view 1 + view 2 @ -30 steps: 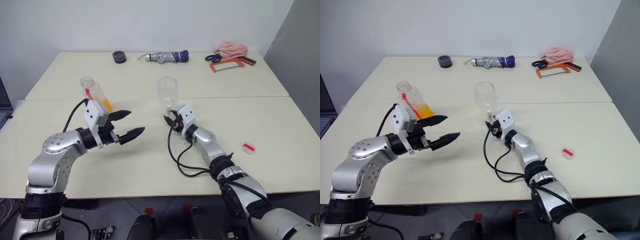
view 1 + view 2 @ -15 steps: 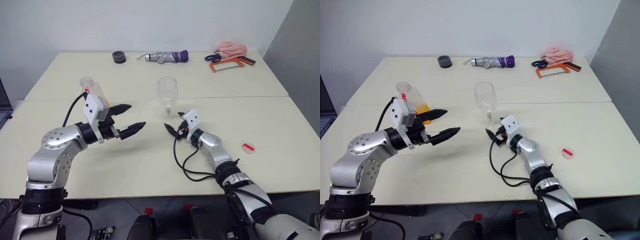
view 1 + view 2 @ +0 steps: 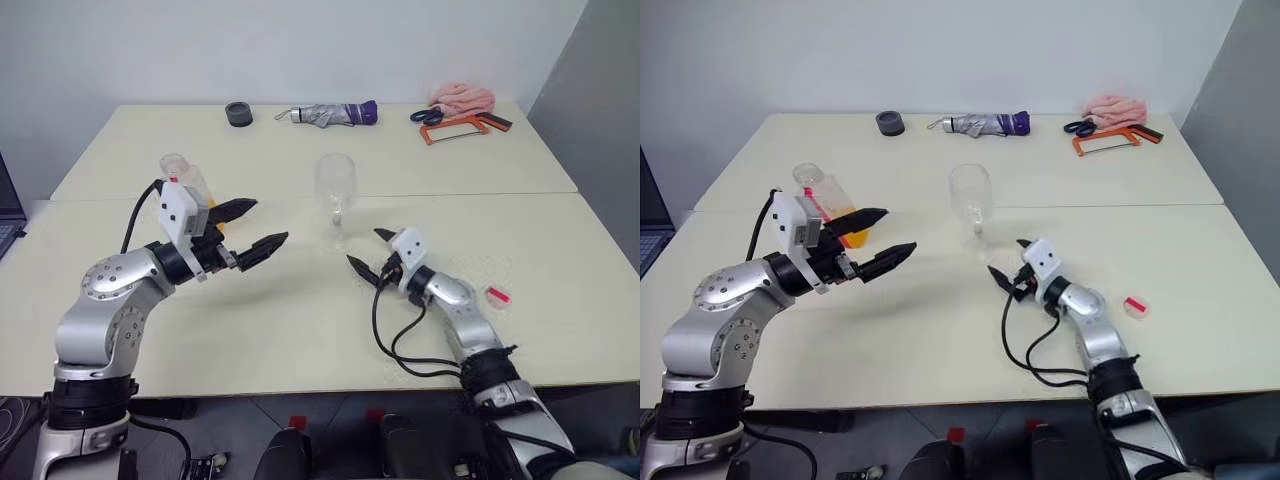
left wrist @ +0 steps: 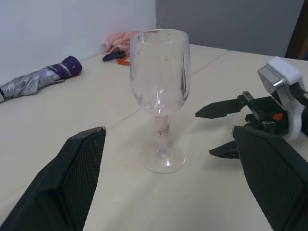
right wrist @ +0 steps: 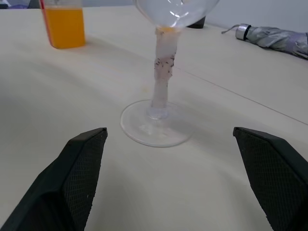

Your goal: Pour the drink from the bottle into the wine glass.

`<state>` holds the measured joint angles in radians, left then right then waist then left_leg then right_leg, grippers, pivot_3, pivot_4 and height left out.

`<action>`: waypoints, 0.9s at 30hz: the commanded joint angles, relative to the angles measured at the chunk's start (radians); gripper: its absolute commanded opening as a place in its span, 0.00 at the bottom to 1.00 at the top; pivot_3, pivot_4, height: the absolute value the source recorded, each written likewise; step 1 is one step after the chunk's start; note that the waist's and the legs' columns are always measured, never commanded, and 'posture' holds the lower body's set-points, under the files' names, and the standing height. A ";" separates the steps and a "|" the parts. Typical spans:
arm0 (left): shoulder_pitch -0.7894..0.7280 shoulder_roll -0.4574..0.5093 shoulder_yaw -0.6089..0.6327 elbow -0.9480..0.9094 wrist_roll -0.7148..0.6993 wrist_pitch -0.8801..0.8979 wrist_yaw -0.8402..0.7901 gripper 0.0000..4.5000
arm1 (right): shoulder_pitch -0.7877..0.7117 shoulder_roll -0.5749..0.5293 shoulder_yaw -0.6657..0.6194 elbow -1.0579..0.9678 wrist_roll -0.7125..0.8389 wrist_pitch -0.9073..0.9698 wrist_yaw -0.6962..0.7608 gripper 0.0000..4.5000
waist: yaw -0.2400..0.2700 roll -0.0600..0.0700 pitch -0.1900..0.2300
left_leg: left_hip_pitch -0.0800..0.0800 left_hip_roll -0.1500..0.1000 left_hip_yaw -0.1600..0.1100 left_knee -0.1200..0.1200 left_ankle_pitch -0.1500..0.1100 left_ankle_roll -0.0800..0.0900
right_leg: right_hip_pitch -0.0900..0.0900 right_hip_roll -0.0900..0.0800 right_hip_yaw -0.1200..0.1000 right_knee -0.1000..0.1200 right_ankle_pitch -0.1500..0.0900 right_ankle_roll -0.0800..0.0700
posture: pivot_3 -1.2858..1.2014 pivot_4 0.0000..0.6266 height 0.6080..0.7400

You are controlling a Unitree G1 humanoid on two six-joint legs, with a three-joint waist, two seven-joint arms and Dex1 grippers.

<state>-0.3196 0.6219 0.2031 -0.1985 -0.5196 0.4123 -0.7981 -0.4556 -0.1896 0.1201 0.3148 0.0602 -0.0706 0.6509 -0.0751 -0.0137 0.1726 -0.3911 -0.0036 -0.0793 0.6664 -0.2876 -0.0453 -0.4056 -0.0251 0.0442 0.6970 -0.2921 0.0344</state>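
The wine glass [image 3: 335, 188] stands upright and empty at the middle of the table, its stem [image 5: 163, 67] and foot close in the right wrist view. The bottle [image 3: 825, 195] stands to the left of it, uncapped, with the orange drink [image 5: 62, 25] in its lower part. My left gripper [image 3: 262, 224] is open in the air just in front of the bottle, partly hiding it, and points at the glass [image 4: 160, 72]. My right gripper [image 3: 367, 249] is open, low over the table to the right of the glass's foot, apart from it.
A small pink and white cap [image 3: 497, 295] lies on the table at the right. Along the far edge lie a black roll [image 3: 238, 113], a folded umbrella [image 3: 330, 114], scissors, an orange-framed saw [image 3: 455, 127] and a pink cloth [image 3: 462, 98].
My right gripper has opened, let go of the glass's stem and drawn back to the right and toward me. The glass stays upright. My left gripper has hardly moved.
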 commanded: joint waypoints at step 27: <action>-0.065 -0.114 0.106 0.467 0.275 -0.298 0.405 1.00 | 0.085 -0.157 0.099 -0.687 0.216 0.444 0.133 0.99 | 0.042 -0.002 -0.001 | 0.000 -0.002 -0.001 0.001 0.000 0.000 | 0.001 -0.001 -0.002 -0.001 0.000 0.000 | 0.52 0.24 1.00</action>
<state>-0.3607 0.4848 0.2944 0.2674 -0.2326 0.1215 -0.3830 -0.3470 -0.3449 0.2196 -0.3179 0.2584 0.3691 0.7854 -0.0332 -0.0157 0.1718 -0.3909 -0.0053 -0.0801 0.6671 -0.2875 -0.0454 -0.4048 -0.0262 0.0423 0.6964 -0.2921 0.0346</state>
